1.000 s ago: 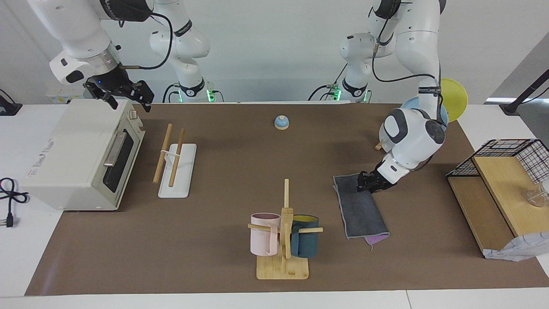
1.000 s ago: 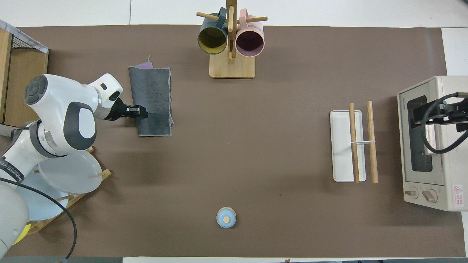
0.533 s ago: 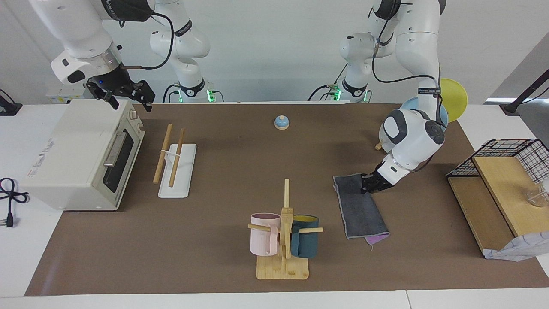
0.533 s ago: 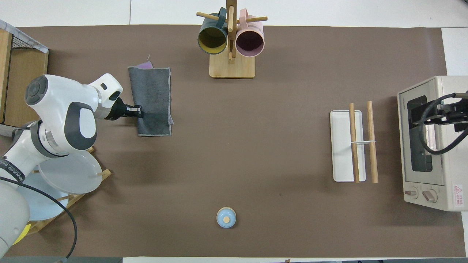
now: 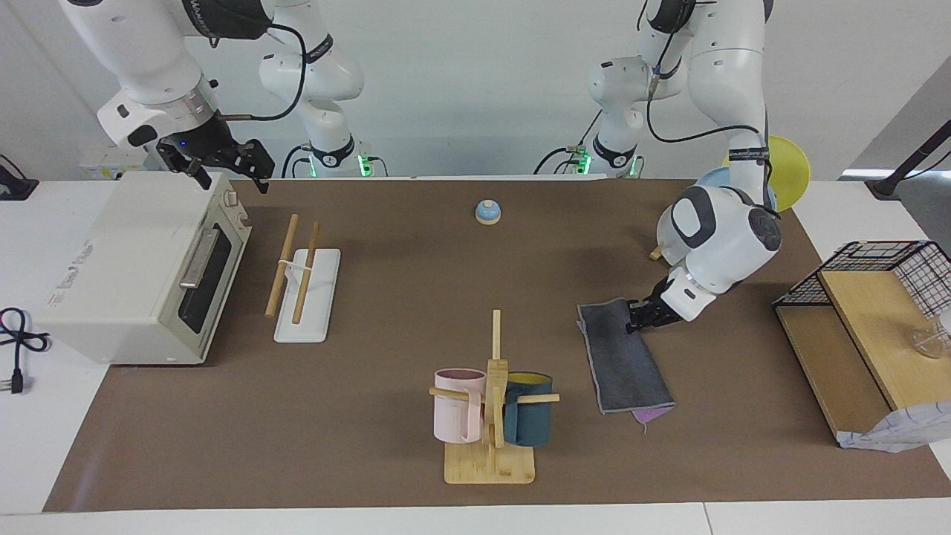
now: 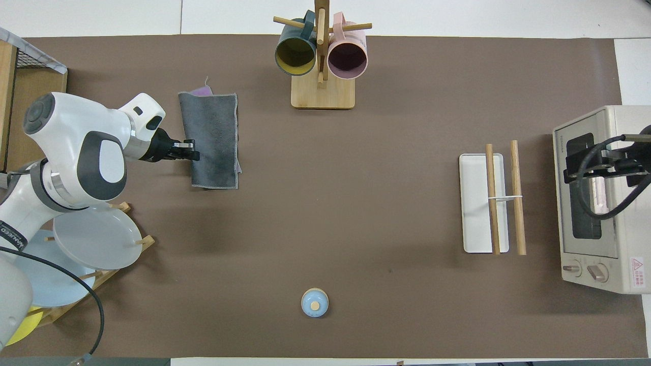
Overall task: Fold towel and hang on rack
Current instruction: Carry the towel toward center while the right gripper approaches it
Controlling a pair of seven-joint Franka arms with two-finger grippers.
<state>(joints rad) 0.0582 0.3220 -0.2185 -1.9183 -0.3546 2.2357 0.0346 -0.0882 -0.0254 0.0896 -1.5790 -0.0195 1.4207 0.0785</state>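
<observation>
The towel [image 5: 624, 364] [image 6: 213, 132] lies folded into a long strip on the brown mat, dark grey face up. A purple corner peeks out at the end farther from the robots. My left gripper [image 5: 635, 316] [image 6: 191, 151] is low at the towel's long edge, toward the left arm's end of the table, near the end nearer the robots. The rack [image 5: 316, 305] [image 6: 475, 203] is a white base with two wooden rods and stands beside the oven. My right gripper [image 5: 226, 171] hangs open and empty over the oven's top.
A cream toaster oven [image 5: 134, 267] [image 6: 600, 203] stands at the right arm's end. A bamboo mug stand [image 5: 490, 461] [image 6: 320, 96] holds a pink mug and a teal one. A small blue knob [image 5: 487, 212] [image 6: 315, 303], a plate stand [image 6: 91, 244] and a wire shelf [image 5: 877, 297] are also here.
My left gripper has closed at the towel's edge, toward the left arm's end. The towel has not moved. My right gripper has shifted slightly above the oven.
</observation>
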